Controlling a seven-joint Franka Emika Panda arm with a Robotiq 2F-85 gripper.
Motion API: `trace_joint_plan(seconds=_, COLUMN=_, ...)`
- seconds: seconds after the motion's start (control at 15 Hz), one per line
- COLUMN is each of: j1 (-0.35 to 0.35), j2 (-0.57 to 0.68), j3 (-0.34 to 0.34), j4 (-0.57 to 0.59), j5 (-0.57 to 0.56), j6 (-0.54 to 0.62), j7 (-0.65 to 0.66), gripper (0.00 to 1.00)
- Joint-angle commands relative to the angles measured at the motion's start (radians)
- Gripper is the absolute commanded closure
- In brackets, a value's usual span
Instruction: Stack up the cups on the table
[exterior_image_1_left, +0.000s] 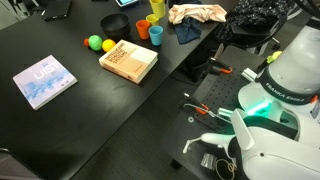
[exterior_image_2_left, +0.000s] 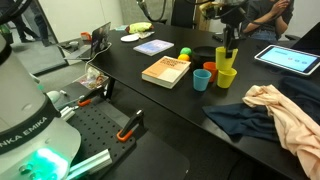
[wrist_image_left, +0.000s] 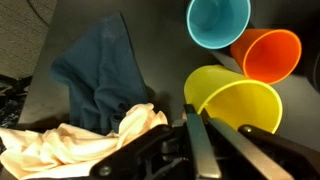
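Note:
In an exterior view my gripper (exterior_image_2_left: 229, 44) hangs over the far end of the black table (exterior_image_2_left: 150, 100), shut on the rim of a yellow cup (exterior_image_2_left: 229, 58). The cup is held just above a yellow-green cup (exterior_image_2_left: 226, 76). An orange cup (exterior_image_2_left: 209, 69) and a blue cup (exterior_image_2_left: 201, 80) stand beside them. In the wrist view my fingers (wrist_image_left: 200, 135) pinch the near rim of the yellow cup (wrist_image_left: 245, 105). The yellow-green cup (wrist_image_left: 203, 85) lies behind it, with the orange cup (wrist_image_left: 268, 55) and blue cup (wrist_image_left: 218, 22) further off. All the cups also show in the exterior view (exterior_image_1_left: 152, 20).
A brown book (exterior_image_2_left: 166, 70), three small balls (exterior_image_2_left: 185, 55), a blue book (exterior_image_1_left: 44, 81) and a black bowl (exterior_image_1_left: 117, 22) lie on the table. A dark blue cloth (exterior_image_2_left: 235, 120) and a peach cloth (exterior_image_2_left: 285, 115) lie near the cups. A tablet (exterior_image_2_left: 289, 60) is further back.

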Motion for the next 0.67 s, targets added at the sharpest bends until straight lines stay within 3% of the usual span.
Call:
trace_joint_plan(seconds=0.0, j1=0.009, j2=-0.056, j3=0.038, j4=-0.017, j5=0.008, j6=-0.055, j7=-0.023, gripper=0.96)
trace_joint_plan(seconds=0.6, j1=0.009, j2=-0.054, j3=0.098, j4=-0.033, j5=0.01, j6=-0.156, j7=-0.057, gripper=0.96)
